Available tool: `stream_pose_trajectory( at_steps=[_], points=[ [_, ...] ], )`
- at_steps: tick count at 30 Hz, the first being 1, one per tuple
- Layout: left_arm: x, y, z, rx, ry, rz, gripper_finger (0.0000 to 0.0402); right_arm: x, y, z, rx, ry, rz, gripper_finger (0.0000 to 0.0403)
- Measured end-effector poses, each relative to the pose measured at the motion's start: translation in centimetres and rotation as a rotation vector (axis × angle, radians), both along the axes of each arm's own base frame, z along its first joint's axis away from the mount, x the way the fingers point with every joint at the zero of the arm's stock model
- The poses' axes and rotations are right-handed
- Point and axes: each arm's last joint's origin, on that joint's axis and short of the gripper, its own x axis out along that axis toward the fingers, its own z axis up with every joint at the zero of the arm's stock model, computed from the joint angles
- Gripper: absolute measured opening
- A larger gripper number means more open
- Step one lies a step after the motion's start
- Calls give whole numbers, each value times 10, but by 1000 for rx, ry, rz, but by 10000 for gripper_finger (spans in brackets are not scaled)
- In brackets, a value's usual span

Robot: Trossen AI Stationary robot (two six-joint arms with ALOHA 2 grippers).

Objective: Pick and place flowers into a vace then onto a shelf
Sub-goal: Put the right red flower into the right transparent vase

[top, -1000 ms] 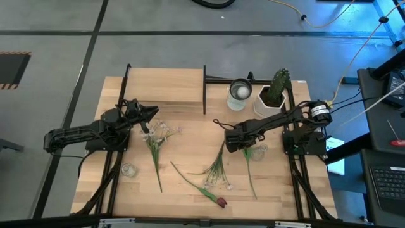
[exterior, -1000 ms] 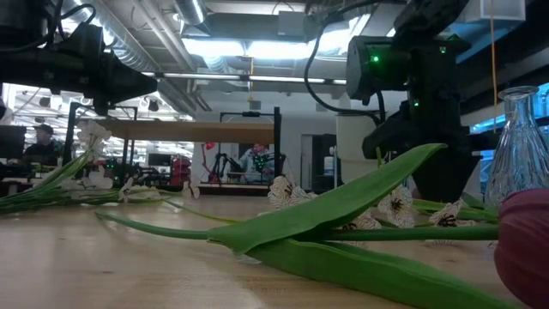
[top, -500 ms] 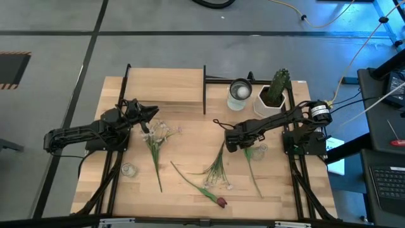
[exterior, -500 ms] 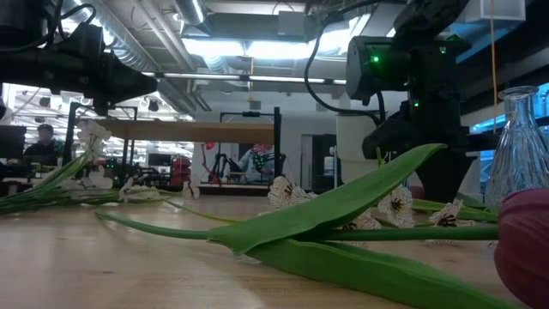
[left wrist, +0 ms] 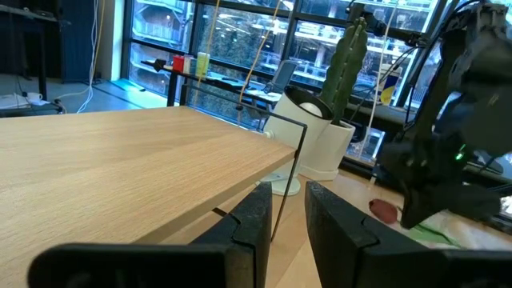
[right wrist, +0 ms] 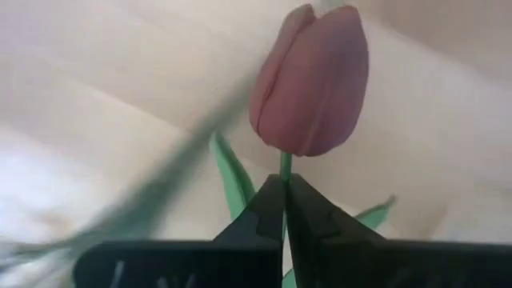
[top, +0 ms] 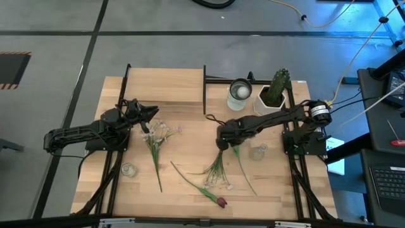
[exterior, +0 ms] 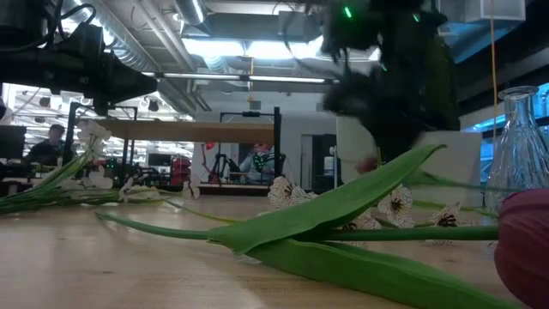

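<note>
A: Flowers: where are they right now?

B: Three lots. A white-blossom bunch (top: 155, 140) lies on the tabletop (top: 190, 126) just in front of the left gripper (top: 152, 113). A second bunch (top: 215, 170) lies mid-tabletop, and beside it a stem with a dark red tulip head (top: 221, 202) near the front edge. One tulip (right wrist: 310, 80) is in the right gripper (top: 219, 136).

A: Right fingers?

B: Pinched on that tulip's stem just under the head, per the right wrist view. From above, its stem (top: 242, 168) trails down toward the front right. Gripper sits centre-tabletop, just off the shelf's right end.

A: Left fingers?

B: Narrow gap between the fingers (left wrist: 258, 220), holding nothing. It hangs by the shelf (top: 168, 85) front edge, facing along the board.

A: Vase?

B: A white cylinder with a dark open top stands at the back, between the shelf and the cactus in a white pot (top: 274, 95). The vases are small glass ones: one (top: 128, 170) front left, one (top: 257, 152) on the right near the right arm's base.

A: Low view?

B: The right arm is a blur there. A big green leaf (exterior: 343, 206) fills the foreground.
</note>
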Motion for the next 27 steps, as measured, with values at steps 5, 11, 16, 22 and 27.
stream_pose_trajectory(
  at_steps=[5, 11, 16, 22, 27],
  points=[
    [0, 0, 0, 0, 0, 0, 72, 28, 5, 74, -248, -247, 112, 2],
    [0, 0, 0, 0, 0, 4, 72, 2, 12, 185, -518, -524, 241, 1],
    [0, 0, 0, 0, -1, 8, 72, -52, 18, 229, -604, -647, 316, 0],
    [0, 0, 0, -1, 0, 14, 72, -109, 16, 259, -708, -758, 428, 0],
    [0, 0, 0, -1, -1, 14, 72, -160, 12, 273, -801, -919, 504, 0]
  ],
)
